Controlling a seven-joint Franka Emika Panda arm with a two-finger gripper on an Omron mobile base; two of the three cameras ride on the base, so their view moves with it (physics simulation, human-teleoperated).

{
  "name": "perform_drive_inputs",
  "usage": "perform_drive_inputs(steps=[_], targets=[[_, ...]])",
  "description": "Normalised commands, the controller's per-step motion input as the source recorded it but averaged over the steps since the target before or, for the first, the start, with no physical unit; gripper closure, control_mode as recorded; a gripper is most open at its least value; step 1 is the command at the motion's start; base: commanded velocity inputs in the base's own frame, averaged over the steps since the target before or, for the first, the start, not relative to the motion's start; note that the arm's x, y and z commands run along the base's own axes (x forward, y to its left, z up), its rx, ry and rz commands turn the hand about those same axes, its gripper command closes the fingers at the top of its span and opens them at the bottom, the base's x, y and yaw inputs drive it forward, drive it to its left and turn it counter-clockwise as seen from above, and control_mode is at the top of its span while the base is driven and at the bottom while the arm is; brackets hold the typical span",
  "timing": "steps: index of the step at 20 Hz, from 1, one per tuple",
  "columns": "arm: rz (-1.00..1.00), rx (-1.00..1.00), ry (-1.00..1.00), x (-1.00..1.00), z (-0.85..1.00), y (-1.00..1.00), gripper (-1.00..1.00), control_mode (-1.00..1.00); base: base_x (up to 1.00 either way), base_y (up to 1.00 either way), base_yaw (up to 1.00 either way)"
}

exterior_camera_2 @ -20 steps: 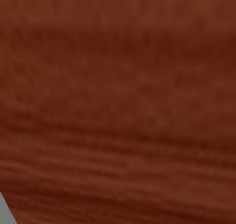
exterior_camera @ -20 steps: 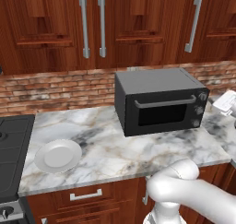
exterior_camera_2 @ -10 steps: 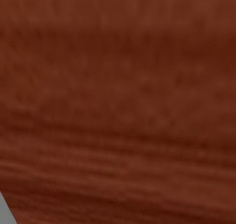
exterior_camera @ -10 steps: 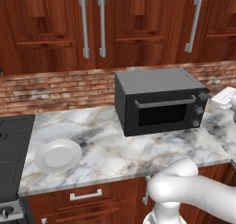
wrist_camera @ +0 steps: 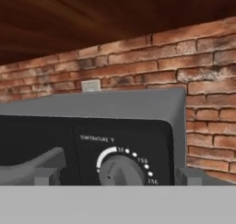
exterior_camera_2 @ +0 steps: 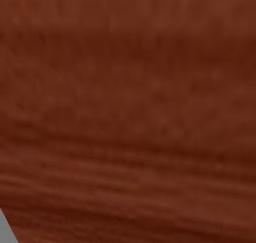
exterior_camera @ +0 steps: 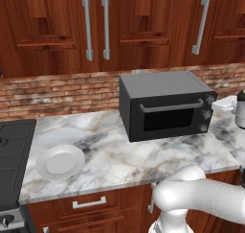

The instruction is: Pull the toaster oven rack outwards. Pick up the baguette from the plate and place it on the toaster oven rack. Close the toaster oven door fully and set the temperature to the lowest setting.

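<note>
One bare plate [exterior_camera: 60, 162] beside toaster oven [exterior_camera: 165, 105]

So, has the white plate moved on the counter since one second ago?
No. In the left base view the plate lies at the same spot beside the stove edge, left of the toaster oven.

My left base camera looks forward and down from behind my arm at the toaster oven [exterior_camera: 165, 105], well back from it. My right base camera sits hard against a reddish-brown wood surface [exterior_camera_2: 128, 112]. My hand camera faces the oven's front closely and level, at its temperature knob [wrist_camera: 120, 170]; it shares the oven with the left one.
</note>
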Motion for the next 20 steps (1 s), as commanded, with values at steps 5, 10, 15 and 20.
perform_drive_inputs(steps=[5, 10, 15, 20], targets=[[0.0, 0.0, -0.04, 0.01, -0.46, -0.12, -1.0, -1.0, 0.0, 0.0, 0.0], [0.0, 0.0, -0.14, 0.0, -0.07, 0.0, -1.0, -1.0, 0.0, 0.0, 0.0], [-0.03, -0.01, -0.18, -0.08, 0.33, 0.0, -1.0, -1.0, 0.0, 0.0, 0.0], [-0.11, -0.06, -0.04, 0.01, 0.15, 0.0, -1.0, -1.0, 0.0, 0.0, 0.0]])
